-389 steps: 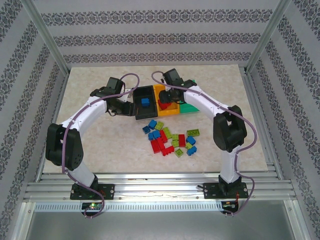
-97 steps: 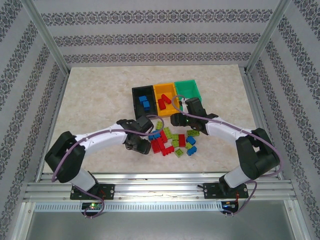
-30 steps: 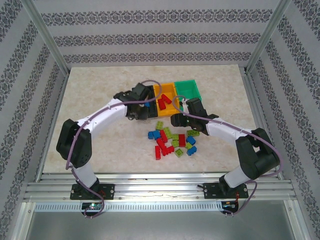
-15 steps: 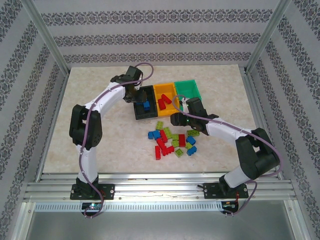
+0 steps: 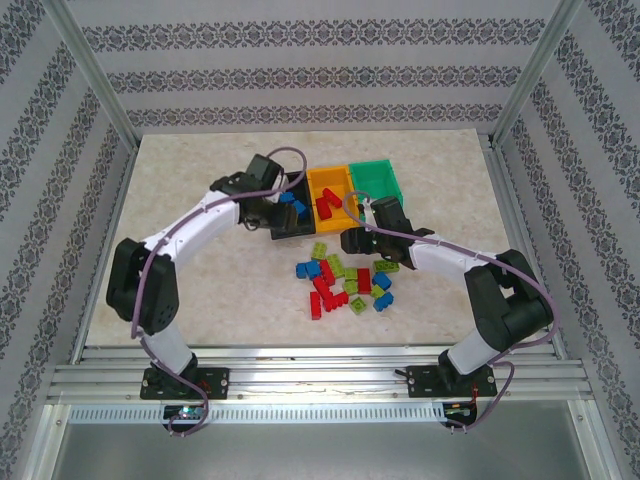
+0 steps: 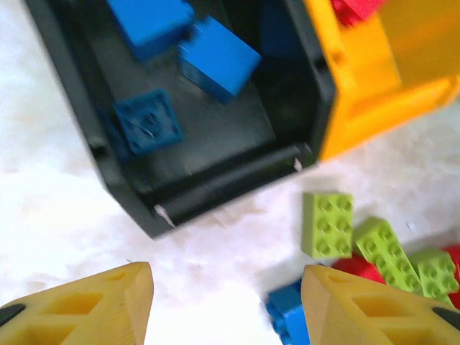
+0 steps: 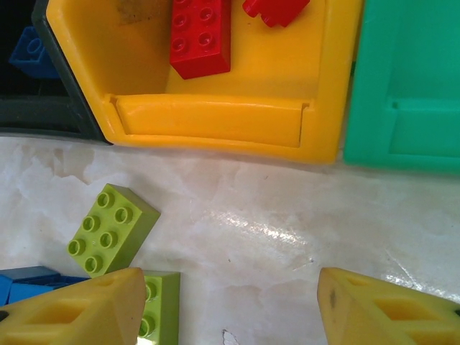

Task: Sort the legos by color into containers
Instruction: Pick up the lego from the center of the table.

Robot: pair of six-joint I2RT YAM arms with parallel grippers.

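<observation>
The black bin (image 6: 136, 208) holds three blue legos (image 6: 219, 59). To its right the orange-yellow bin (image 7: 215, 118) holds red legos (image 7: 201, 36), and the green bin (image 7: 410, 86) stands last in the row (image 5: 378, 178). Loose blue, red and lime legos (image 5: 350, 280) lie in a pile in front of the bins. My left gripper (image 6: 226, 302) hovers open over the table by the black bin's near end, nothing between its fingers (image 5: 278, 212). My right gripper (image 7: 230, 305) is open above bare table in front of the orange-yellow bin (image 5: 352, 240), a lime lego (image 7: 111, 230) beside its left finger.
The table (image 5: 200, 260) is a pale marbled board inside an aluminium frame with patterned walls. Both arms arch over its middle. A lime brick (image 6: 327, 224) and a blue brick (image 6: 287, 316) lie close to my left gripper's right finger.
My left gripper swung over the black bin, opened, and now sits back at the bin's near end. The right arm has moved down from over the orange-yellow bin to in front of it.
</observation>
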